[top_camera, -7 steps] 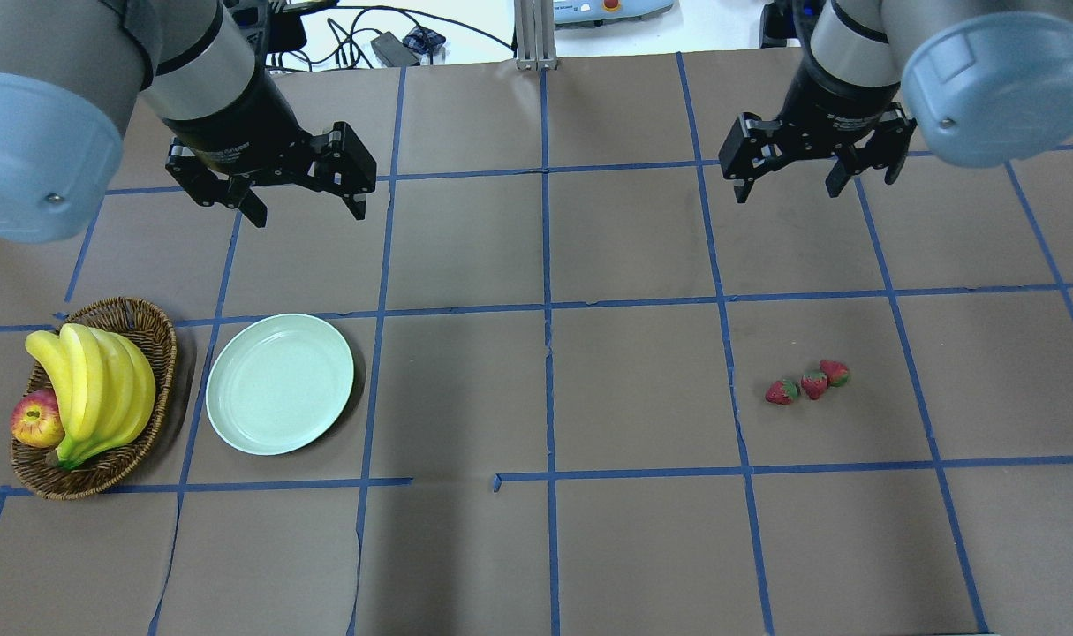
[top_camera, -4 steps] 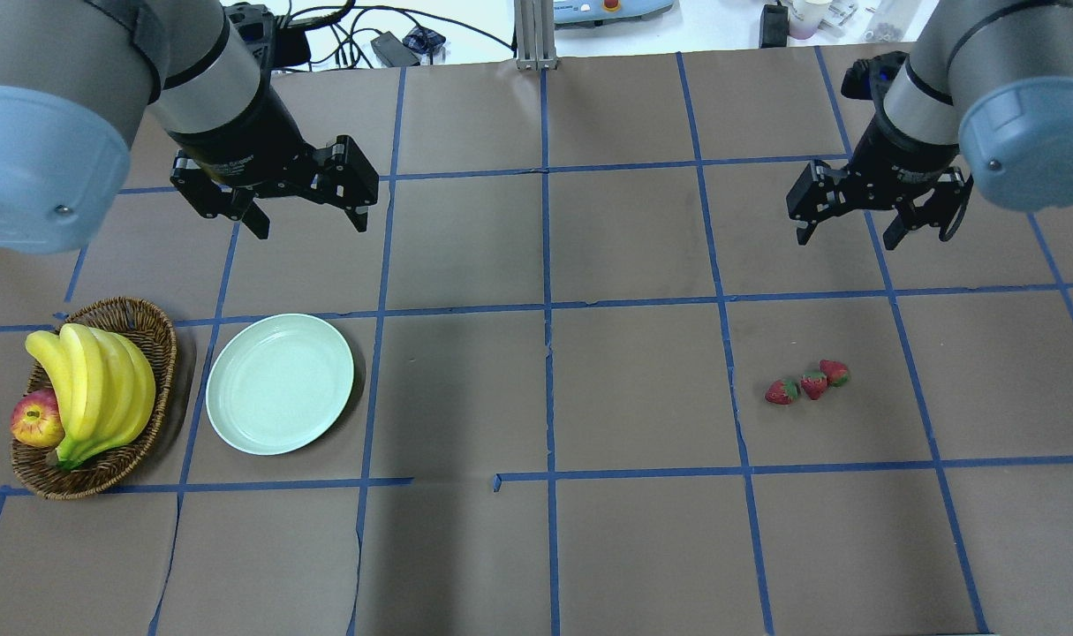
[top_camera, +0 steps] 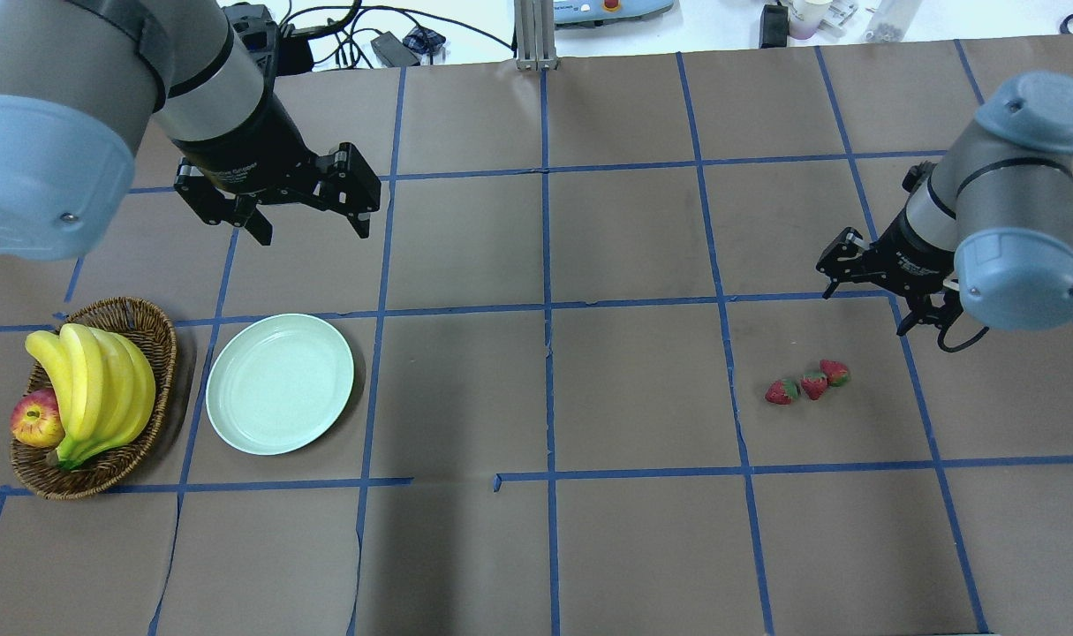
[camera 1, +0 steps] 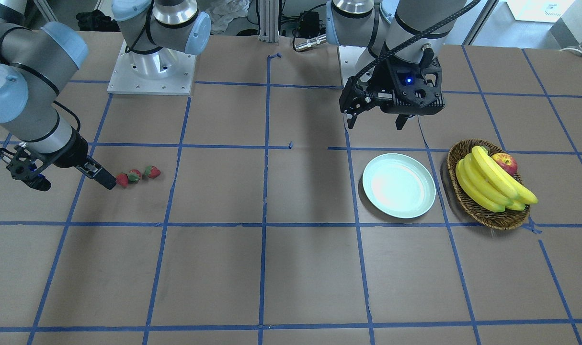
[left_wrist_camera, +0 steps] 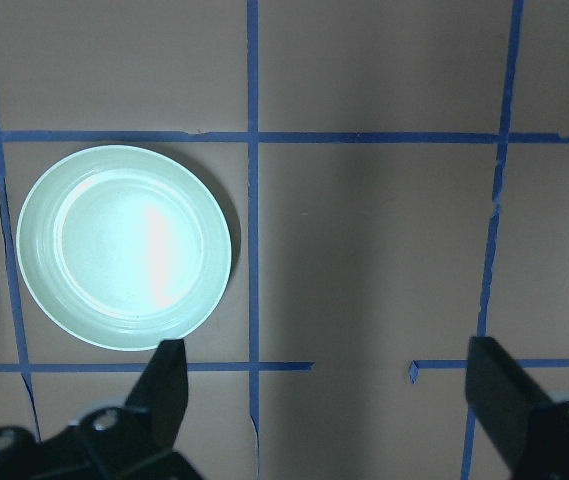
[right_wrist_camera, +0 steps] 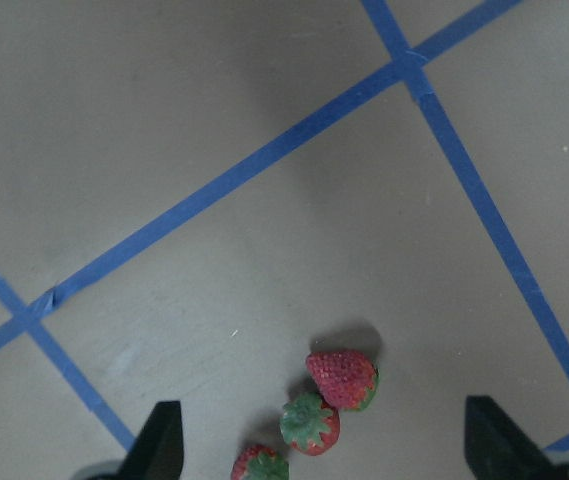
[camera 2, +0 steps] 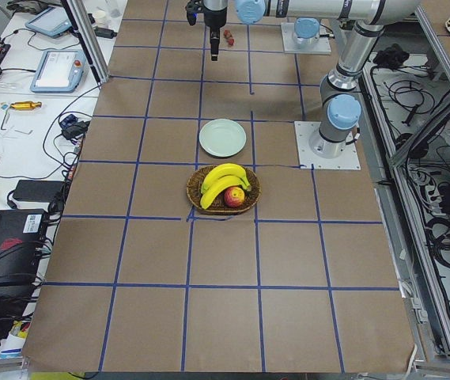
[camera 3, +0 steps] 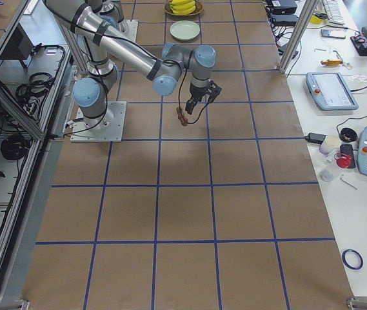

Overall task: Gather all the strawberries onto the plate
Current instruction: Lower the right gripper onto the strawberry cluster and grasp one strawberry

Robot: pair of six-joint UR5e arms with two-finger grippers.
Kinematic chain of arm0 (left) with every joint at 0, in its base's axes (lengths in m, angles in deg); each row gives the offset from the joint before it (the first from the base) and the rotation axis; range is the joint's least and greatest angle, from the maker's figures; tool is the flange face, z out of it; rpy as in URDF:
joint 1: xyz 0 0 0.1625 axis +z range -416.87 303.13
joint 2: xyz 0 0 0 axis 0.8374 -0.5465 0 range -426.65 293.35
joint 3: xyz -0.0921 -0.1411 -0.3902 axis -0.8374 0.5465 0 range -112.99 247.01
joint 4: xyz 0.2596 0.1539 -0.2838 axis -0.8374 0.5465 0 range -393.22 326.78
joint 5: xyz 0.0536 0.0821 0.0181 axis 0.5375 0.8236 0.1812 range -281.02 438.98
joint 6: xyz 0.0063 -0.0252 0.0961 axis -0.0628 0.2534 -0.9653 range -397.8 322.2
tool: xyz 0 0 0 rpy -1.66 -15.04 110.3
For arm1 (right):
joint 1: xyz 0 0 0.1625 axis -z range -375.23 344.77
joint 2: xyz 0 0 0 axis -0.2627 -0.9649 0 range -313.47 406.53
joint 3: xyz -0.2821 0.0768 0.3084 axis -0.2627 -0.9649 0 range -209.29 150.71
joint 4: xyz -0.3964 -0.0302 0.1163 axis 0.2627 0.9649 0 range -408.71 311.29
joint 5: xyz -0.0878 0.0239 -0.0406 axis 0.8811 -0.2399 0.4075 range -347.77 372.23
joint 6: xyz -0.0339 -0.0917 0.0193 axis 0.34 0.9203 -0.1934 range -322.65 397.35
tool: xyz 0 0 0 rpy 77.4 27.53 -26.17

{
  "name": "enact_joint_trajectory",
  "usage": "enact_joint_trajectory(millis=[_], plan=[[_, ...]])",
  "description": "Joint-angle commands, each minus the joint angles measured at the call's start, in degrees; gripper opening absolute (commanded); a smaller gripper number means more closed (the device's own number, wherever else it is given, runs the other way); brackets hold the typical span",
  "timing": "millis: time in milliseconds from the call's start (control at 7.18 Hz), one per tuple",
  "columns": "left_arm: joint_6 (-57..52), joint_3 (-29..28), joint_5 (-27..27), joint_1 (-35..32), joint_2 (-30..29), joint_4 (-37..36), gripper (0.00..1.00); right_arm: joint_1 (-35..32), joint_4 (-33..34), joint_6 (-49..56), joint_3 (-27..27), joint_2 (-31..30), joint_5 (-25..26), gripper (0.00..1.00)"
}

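Near the right gripper [top_camera: 865,311], fingers spread, three strawberries [top_camera: 808,382] lie on the worktop [top_camera: 642,539]; the left gripper [top_camera: 313,235], fingers spread too, hangs near the plate [top_camera: 280,384].

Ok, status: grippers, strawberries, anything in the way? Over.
Right gripper open, close to the three strawberries, none grasped. Left gripper open, near the empty plate. Nothing lying between berries and plate.

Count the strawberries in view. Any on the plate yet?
3. The strawberries lie in a tight row on the table near the right hand: left end, middle, right end in the overhead view. None on the plate; none looks hidden.
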Motion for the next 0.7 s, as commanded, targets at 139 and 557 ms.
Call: enact_joint_trajectory(millis=[139, 557], plan=[[0.0, 0.1, -0.11, -0.06, -0.09, 0.0, 1.0, 4.74, 9.3, -14.63, 8.26, 0.15, -1.5, 1.0], [0.0, 0.1, -0.2, -0.41, -0.17, -0.09, 1.0, 4.93, 15.07, -19.41, 11.67, 2.25, -5.81, 0.99]])
